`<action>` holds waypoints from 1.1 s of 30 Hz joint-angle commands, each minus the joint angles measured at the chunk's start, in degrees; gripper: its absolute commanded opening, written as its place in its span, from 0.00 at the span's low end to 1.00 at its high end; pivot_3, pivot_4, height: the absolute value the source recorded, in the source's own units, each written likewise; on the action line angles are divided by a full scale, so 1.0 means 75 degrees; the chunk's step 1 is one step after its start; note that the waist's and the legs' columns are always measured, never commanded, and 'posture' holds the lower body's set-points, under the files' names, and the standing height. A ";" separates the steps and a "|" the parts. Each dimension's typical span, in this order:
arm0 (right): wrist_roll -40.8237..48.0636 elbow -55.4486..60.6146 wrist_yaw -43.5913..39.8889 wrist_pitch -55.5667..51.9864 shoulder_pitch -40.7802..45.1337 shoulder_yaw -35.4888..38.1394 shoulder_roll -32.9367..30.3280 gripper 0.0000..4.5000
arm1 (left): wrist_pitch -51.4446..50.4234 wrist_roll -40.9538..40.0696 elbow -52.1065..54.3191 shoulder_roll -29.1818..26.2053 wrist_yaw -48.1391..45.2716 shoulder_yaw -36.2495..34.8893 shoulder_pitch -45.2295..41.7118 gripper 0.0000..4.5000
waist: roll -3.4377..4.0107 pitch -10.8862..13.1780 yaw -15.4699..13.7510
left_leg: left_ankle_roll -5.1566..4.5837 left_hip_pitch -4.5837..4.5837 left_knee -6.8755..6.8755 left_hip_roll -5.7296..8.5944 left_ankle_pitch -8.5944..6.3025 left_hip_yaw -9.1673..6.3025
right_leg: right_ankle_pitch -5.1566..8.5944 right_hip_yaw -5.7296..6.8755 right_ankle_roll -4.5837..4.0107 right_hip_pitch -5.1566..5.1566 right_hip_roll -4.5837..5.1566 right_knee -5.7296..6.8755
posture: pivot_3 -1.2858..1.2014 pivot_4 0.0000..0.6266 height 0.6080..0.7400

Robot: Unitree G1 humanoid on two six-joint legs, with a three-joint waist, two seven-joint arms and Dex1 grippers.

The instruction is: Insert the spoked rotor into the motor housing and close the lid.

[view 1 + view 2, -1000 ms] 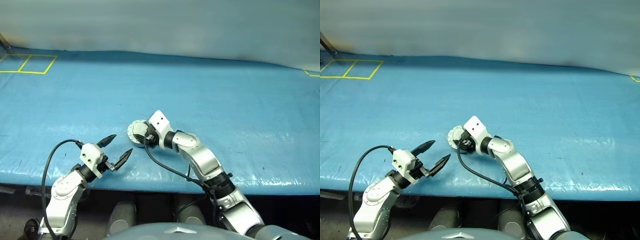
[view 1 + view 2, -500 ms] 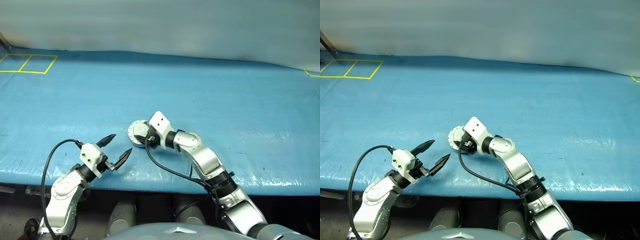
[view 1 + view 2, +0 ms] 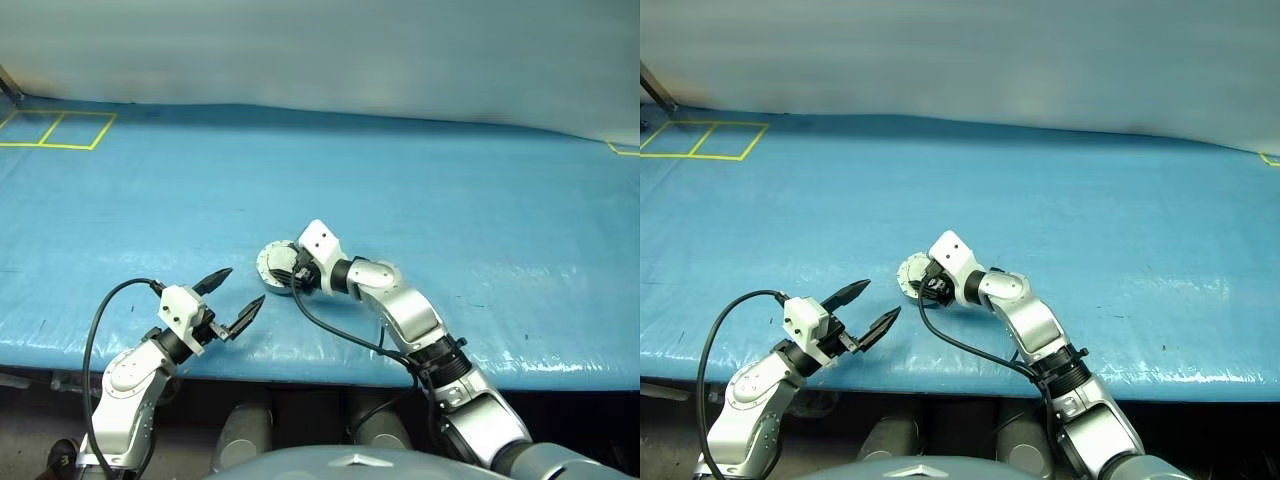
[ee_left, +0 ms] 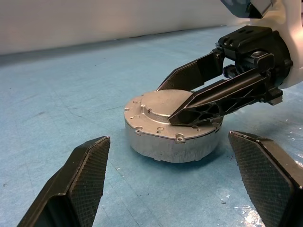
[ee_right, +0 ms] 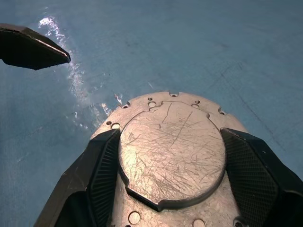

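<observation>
Two grippers work over a blue tarp-covered table (image 3: pixel 480 200). The right gripper (image 3: pixel 285 272) reaches forward and to the left, angled slightly downward, with its two black fingers (image 4: pixel 213 101) laid across the top of the motor housing (image 4: pixel 168 137). In the right wrist view the fingers stand one at each side of the raised round centre of the lid (image 5: pixel 170 151), spread to about that centre's width. The left wrist view shows them resting on or just above the lid face; whether they press on it cannot be told. No grip around the housing wall is visible.

The motor housing stands upright on the tarp, near the front edge of the table and roughly central between the arms. The lid sits flat on top of it, plain scratched face up, with small holes around its rim. The spoked rotor cannot be made out; the closed lid hides the inside of the housing.

The left gripper (image 3: pixel 232 298) hovers level near the front table edge, just beside the housing on the robot's left and pointing toward it. Its jaws are spread wide and hold nothing.

A yellow taped rectangle (image 3: pixel 55 128) marks the far left corner of the tarp.
</observation>
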State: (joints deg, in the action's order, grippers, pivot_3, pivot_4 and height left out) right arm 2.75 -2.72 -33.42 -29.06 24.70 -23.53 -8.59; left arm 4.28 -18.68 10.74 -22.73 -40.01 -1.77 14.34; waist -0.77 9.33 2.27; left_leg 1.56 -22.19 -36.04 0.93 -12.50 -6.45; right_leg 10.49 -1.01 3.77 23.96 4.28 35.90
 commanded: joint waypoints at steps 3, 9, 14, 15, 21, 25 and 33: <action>-0.0678 -0.0493 0.0236 0.0029 -0.0115 -0.0345 -0.0309 0.67 | 0.0058 -0.0063 0.0140 0.0044 0.0024 -0.0058 -0.0024 0.97 | 0.0002 -0.0001 -0.0004 | 0.0009 0.0039 0.0006 -0.0003 -0.0006 0.0000 | 0.0006 0.0001 -0.0005 -0.0036 0.0004 -0.0002 | 0.52 0.24 1.00; -0.0630 -0.0501 0.0183 0.0023 -0.0104 -0.0331 -0.0332 0.67 | -0.0343 -0.0167 0.0192 0.0263 0.0521 -0.0182 -0.0313 0.97 | 0.0002 -0.0001 -0.0018 | 0.0013 0.0039 0.0005 -0.0004 -0.0008 0.0002 | 0.0007 0.0004 -0.0004 -0.0034 0.0011 -0.0005 | 0.52 0.24 1.00; -0.0667 -0.0525 0.0213 0.0073 -0.0079 -0.0370 -0.0345 0.67 | -0.1282 -0.0697 0.0123 0.0433 0.0691 -0.0198 -0.0850 0.83 | 0.0005 -0.0003 -0.0015 | 0.0009 0.0040 0.0005 -0.0004 -0.0006 -0.0004 | 0.0006 0.0012 -0.0004 -0.0040 0.0007 -0.0001 | 0.52 0.24 1.00; -0.0672 -0.0524 0.0223 0.0081 -0.0076 -0.0376 -0.0346 0.67 | -0.1309 -0.0688 0.0046 0.0448 0.0678 -0.0172 -0.0931 0.75 | 0.0005 -0.0003 -0.0013 | 0.0009 0.0041 0.0005 -0.0004 -0.0006 -0.0003 | 0.0006 0.0012 -0.0004 -0.0040 0.0007 -0.0001 | 0.52 0.24 1.00; -0.0645 -0.0423 0.0293 0.0064 -0.0119 -0.0355 -0.0330 0.67 | -0.1357 -0.0441 -0.0360 0.0452 0.0484 0.0105 -0.1225 0.31 | 0.0007 -0.0004 -0.0012 | 0.0009 0.0041 0.0009 -0.0004 -0.0006 -0.0002 | 0.0007 0.0012 -0.0004 -0.0039 0.0006 -0.0003 | 0.52 0.24 1.00; -0.0633 -0.0347 0.0323 0.0047 -0.0159 -0.0331 -0.0328 0.67 | -0.1295 -0.0078 -0.0716 0.0514 0.0648 0.0262 -0.1436 0.05 | 0.0007 -0.0005 -0.0023 | 0.0010 0.0041 0.0008 -0.0004 -0.0006 -0.0002 | 0.0007 0.0011 -0.0005 -0.0039 0.0007 -0.0004 | 0.52 0.24 1.00; -0.0678 -0.0238 0.0279 0.0067 -0.0215 -0.0404 -0.0414 0.67 | -0.1487 0.0367 -0.0999 0.0594 0.0888 0.0478 -0.1610 0.00 | 0.0007 -0.0005 -0.0026 | 0.0011 0.0039 0.0016 -0.0004 -0.0007 -0.0003 | 0.0007 0.0012 -0.0005 -0.0036 0.0009 -0.0010 | 0.52 0.24 1.00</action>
State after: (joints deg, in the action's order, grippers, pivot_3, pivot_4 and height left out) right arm 0.41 -2.03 -32.14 -26.63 24.42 -26.12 -9.89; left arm -6.58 -17.26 3.30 -18.14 -33.78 1.14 2.69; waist -0.71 9.29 2.08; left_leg 1.64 -21.91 -35.91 0.90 -12.55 -6.48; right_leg 10.54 -0.92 3.73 23.69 4.35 35.81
